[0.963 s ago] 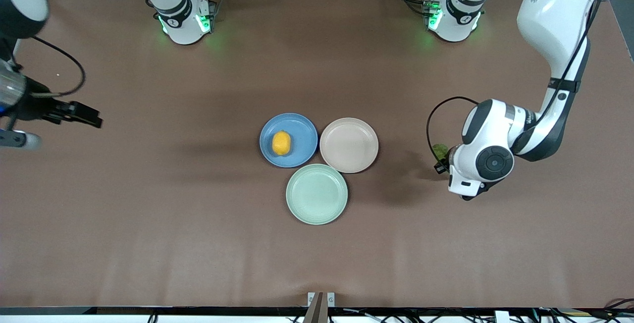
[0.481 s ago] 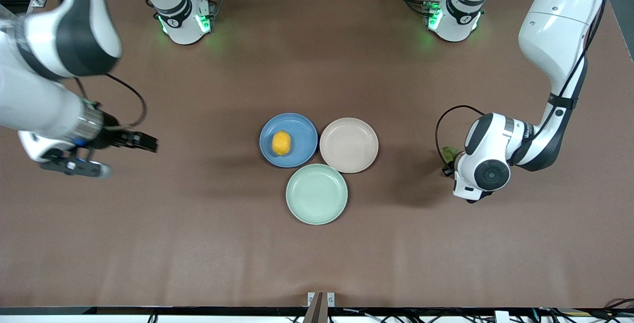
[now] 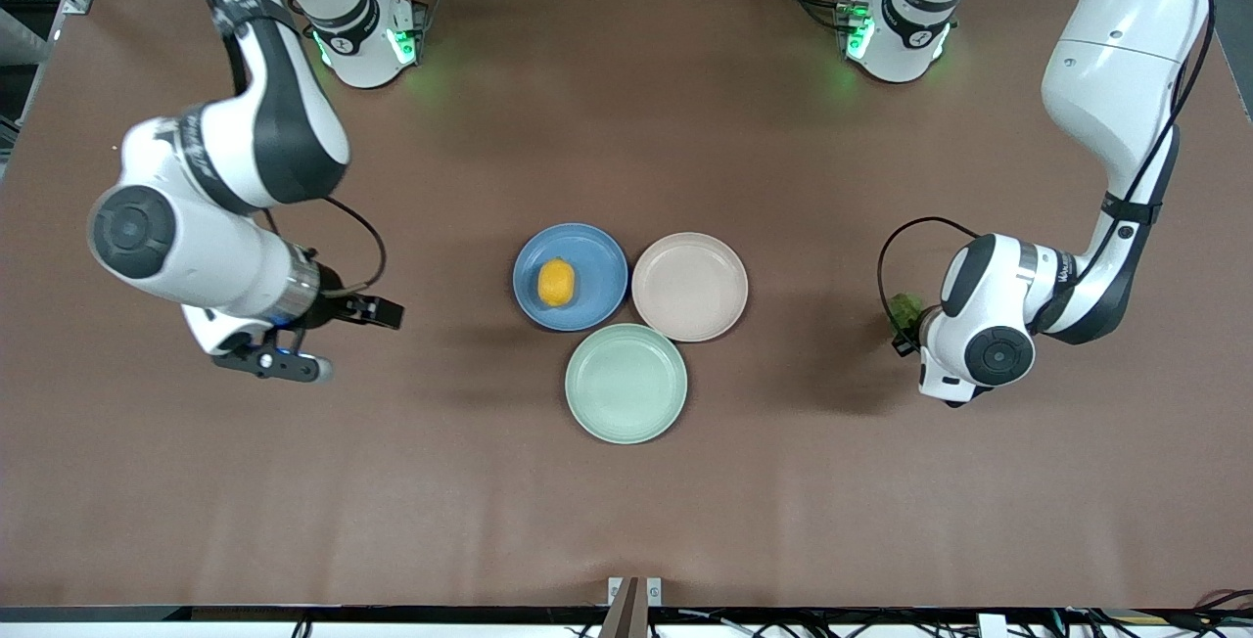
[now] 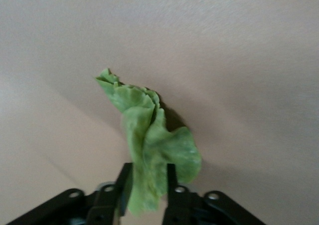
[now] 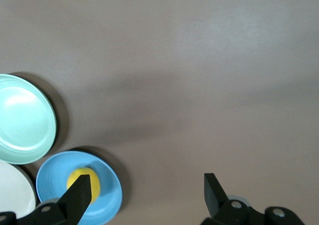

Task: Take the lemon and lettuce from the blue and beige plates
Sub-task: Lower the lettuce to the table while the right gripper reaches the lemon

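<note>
A yellow lemon [image 3: 556, 283] [image 5: 94, 182] lies in the blue plate [image 3: 592, 261] [image 5: 107, 205]. The beige plate [image 3: 690, 286] [image 5: 12, 195] beside it holds nothing. A crumpled green lettuce leaf [image 3: 905, 308] [image 4: 149, 135] rests on the brown table toward the left arm's end, well apart from the plates. My left gripper [image 3: 903, 330] [image 4: 148, 177] is low over it, its jaws parted with the leaf's end between them. My right gripper [image 3: 387, 312] [image 5: 147, 185] hangs wide open and holding nothing over bare table, toward the right arm's end from the blue plate.
A pale green plate [image 3: 626, 384] [image 5: 22, 118] sits nearer the front camera, touching the blue and beige plates. Both arm bases [image 3: 367, 41] stand along the table's back edge. Brown tabletop stretches around the plates.
The right arm swung in from the table's end toward the blue plate. The left arm drifted slightly toward its own end, and its jaws loosened around the lettuce.
</note>
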{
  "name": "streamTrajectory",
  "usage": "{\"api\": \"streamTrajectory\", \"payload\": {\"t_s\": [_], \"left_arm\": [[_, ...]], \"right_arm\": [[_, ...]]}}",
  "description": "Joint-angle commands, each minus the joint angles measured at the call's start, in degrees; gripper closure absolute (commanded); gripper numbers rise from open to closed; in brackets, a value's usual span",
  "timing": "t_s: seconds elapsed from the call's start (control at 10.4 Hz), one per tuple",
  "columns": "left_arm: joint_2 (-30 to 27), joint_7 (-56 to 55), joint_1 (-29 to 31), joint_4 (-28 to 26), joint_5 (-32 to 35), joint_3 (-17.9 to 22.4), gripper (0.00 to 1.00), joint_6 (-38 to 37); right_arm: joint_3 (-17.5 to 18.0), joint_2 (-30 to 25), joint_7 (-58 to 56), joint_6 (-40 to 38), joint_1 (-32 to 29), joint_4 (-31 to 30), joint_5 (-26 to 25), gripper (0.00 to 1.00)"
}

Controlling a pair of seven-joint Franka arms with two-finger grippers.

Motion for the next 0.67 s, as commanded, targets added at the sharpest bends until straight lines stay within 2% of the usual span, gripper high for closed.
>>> {"api": "streamTrajectory", "payload": {"t_s": [0.0,0.19,0.39,0.58], "left_arm": [[-3.1,0.4,-0.4,2.1,0.4,-0.7,0.00,-3.1],[-4.7,2.9,-0.3,6.5,-1.4,-1.6,0.00,-7.1],[-8.9,7.5,0.1,6.9,-2.0,-2.5,0.00,-7.7],[-12.7,12.3,0.3,6.8,-2.3,-2.8,0.00,-7.8]], "right_arm": [[-0.3,2.0,2.7,4.3,2.9,-1.6,2.6,0.00],[-0.3,3.6,4.5,7.3,4.4,-2.4,3.4,0.00],[-0.3,5.3,5.3,9.1,6.3,-2.6,5.6,0.00],[-0.3,6.4,7.3,15.5,8.7,-5.9,5.9,0.00]]}}
